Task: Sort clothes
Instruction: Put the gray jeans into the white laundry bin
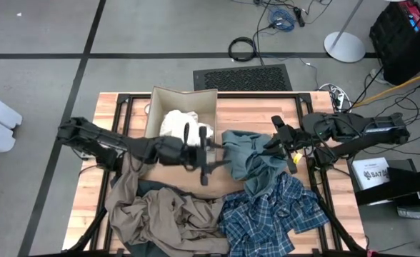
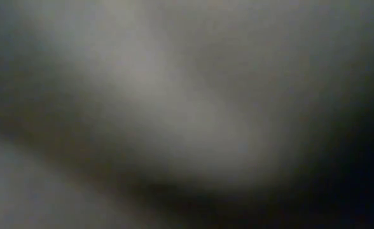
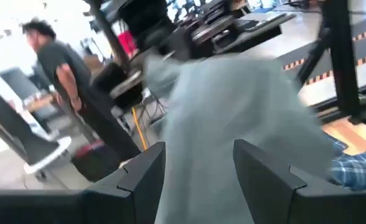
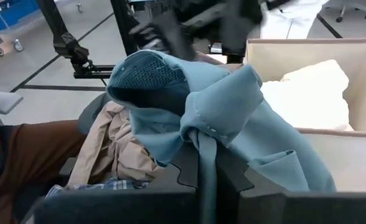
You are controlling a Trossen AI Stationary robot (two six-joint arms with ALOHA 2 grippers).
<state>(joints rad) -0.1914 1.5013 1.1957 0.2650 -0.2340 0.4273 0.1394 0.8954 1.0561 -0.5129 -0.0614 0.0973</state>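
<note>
Right wrist view: right gripper pinches teal-grey garment; left gripper half open beside it

The teal-grey garment pinched in the right pincer is soft matt cloth with a fine mesh lining showing inside its fold. Beyond that pincer, the white garment looks thick and fluffy inside a box of plain matt cardboard. Beside the pincer lie a creased khaki garment and a woven plaid shirt. The surface is pale, smooth wood in planks. The left pincer has matt dark plastic fingers.
</note>
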